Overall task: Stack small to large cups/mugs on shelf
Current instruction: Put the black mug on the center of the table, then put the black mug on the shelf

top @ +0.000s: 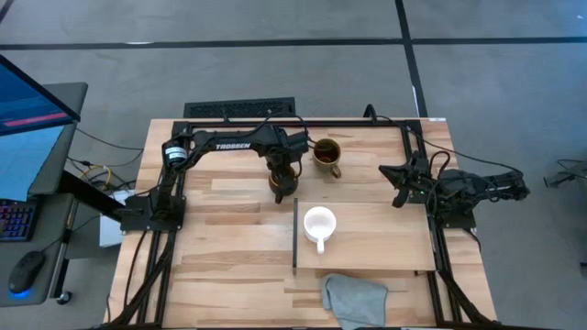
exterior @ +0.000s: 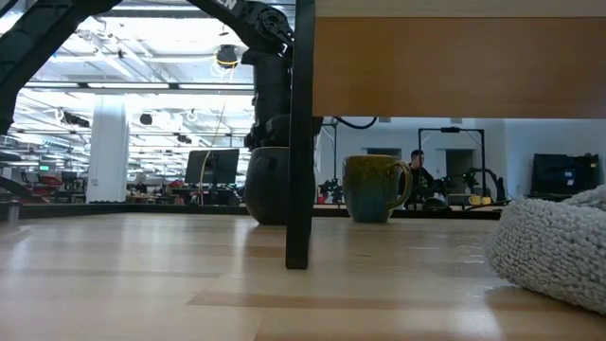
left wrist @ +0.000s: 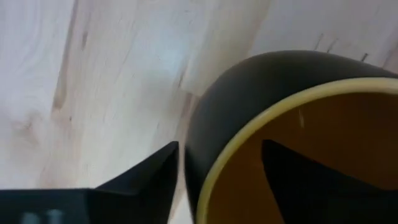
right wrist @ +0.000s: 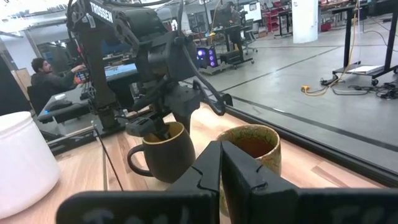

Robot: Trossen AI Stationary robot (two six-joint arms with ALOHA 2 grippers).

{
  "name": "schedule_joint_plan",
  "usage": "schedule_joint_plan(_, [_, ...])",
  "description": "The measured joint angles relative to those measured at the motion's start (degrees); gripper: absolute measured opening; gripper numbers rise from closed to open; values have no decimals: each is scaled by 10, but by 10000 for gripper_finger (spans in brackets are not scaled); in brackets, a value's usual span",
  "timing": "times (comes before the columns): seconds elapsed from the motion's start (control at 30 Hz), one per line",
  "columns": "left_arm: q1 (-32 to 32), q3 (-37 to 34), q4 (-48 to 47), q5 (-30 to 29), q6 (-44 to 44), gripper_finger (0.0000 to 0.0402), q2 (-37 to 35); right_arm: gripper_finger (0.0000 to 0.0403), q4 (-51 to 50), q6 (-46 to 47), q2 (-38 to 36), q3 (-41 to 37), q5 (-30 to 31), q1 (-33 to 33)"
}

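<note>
Left hand (top: 281,186) sat over the black mug (top: 280,187) on the tabletop (top: 220,247), just off the shelf's (top: 376,240) dark-strip edge. In the left wrist view one finger (left wrist: 146,180) stood outside the mug wall and the other inside against the yellow lining, with a gap showing between the outer finger and the wall; the fingers stood apart, not clamped. The black mug (exterior: 270,185) stood upright on the tabletop, its handle seen in the right wrist view (right wrist: 163,151).

Olive mug (top: 326,154) stood upright on the tabletop behind the shelf, near the black one but apart from it, handle toward the shelf. In the low view it showed to the right of the black mug (exterior: 374,187).

White mug (top: 319,225) stood upright on the shelf, near the strip edge, handle toward the front of the tabletop.

Right hand (top: 401,183) waited over the shelf's far right corner, fingers closed together and empty (right wrist: 221,168).

Grey cloth (top: 353,297) lay at the front edge, just beside the shelf. A person sat at a desk in the room beyond (right wrist: 46,74).
</note>
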Motion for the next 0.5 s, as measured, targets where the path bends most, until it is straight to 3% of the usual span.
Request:
schedule_joint_plan(0.2, [1,10,-17,-31,18,263,0,33,0,0,0,0,0,0])
schedule_joint_plan(0.5, [1,92,-90,-36,36,266,-1,33,-4,0,0,0,0,0])
